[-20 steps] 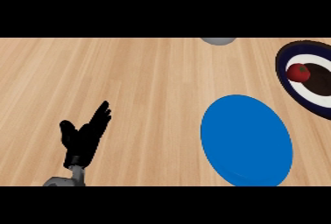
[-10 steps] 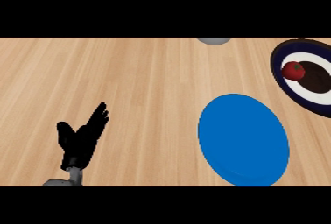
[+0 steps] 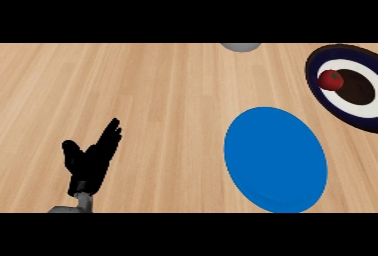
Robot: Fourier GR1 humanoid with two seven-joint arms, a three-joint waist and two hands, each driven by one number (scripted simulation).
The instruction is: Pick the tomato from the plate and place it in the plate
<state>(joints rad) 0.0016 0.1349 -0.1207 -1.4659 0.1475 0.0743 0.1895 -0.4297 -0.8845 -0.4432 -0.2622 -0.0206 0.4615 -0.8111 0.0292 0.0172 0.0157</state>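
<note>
A small red tomato (image 3: 331,79) lies on a dark navy plate with a white ring and brown centre (image 3: 322,98) at the far right of the head view. An empty bright blue plate (image 3: 275,159) sits nearer, right of the middle of the wooden counter. My left hand (image 3: 89,161) rests at the lower left, open with fingers straight and pointing up, far from both plates and touching nothing. My right hand does not show.
A grey rounded object (image 3: 240,46) peeks in at the top edge, above the blue plate. Bare wooden counter (image 3: 148,90) spans the space between my left hand and the plates.
The whole view has drifted slightly: both plates and the left hand sit a little further left in the picture than before. The tomato lies in the same spot on its plate.
</note>
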